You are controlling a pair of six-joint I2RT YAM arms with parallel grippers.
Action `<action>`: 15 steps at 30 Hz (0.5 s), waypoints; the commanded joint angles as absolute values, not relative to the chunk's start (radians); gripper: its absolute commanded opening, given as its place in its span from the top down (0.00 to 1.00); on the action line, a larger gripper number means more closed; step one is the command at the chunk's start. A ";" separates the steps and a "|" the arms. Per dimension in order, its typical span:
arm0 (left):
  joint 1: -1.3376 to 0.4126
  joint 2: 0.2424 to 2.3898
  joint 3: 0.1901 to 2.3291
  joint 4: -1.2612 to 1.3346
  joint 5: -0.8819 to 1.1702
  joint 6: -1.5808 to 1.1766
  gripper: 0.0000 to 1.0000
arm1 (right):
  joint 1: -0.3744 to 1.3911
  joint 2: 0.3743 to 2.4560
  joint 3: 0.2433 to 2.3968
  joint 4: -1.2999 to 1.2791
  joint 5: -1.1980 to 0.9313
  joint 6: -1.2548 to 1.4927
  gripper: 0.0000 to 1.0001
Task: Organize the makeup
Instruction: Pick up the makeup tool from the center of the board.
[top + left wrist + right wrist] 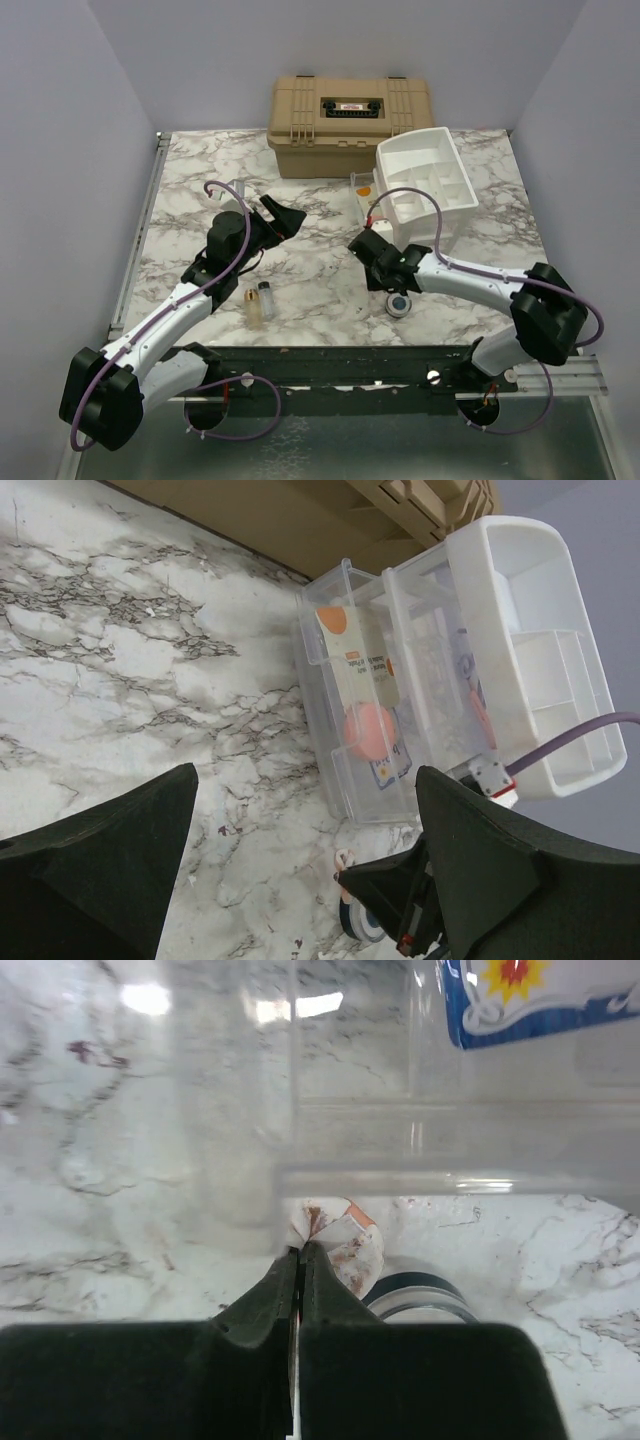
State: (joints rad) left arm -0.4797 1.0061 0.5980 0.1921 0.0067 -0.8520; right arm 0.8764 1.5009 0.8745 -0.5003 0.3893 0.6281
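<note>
R claw point(301, 1252), lower ctr of the right wrist view: jaws pressed together, no gap showing. Right at the tips sits a small whitish piece point(338, 1240) w/ orange-brown smears, prob. a sponge or pad. Can't tell if an edge is pinched or the tips only touch it. Just beside it, lower right of ctr, is the small round dark jar point(418, 1298) on the table point(570, 1260). Above both, across the upper half, runs the clear front wall of the organizer point(450, 1175), v. close.

Step in hand, as I read it: pick up that piece & drop it in a compartment. To do it well:
- Check the hold first: rise a little, straight up.
- If the piece is left on the table, reopen, go lower & close on its middle, not its edge.
- Don't nudge the jar; it could roll.
- Get above the organizer's wall before moving fwd, then release low inside a bin.

L claw point(277, 218), left of ctr in the top view: jaws wide apart, nothing btwn them, over bare table. Two tiny clear bottles point(258, 300) stand lower left of ctr near its arm, not yet sorted. An orange disc point(370, 730) lies in a clear compartment of the organizer.
</note>
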 commanded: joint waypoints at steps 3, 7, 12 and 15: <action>-0.477 0.988 0.592 0.199 -0.002 -0.844 0.08 | 0.909 1.391 0.989 -0.563 0.220 0.485 0.99; -0.477 0.990 0.595 0.199 -0.005 -0.844 0.08 | 0.917 1.314 1.032 -0.532 0.051 0.427 0.99; -0.477 0.995 0.598 0.202 -0.005 -0.844 0.08 | 0.916 1.266 1.133 -0.524 0.026 0.403 0.99; -0.476 1.000 0.598 0.208 -0.001 -0.847 0.08 | 0.916 1.292 1.226 -0.561 0.137 0.392 0.99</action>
State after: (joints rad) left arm -0.4797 1.0058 0.5980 0.1921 0.0067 -0.8516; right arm 0.9127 1.2823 1.1206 -0.5259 0.0875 0.4400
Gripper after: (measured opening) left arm 0.920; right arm 0.012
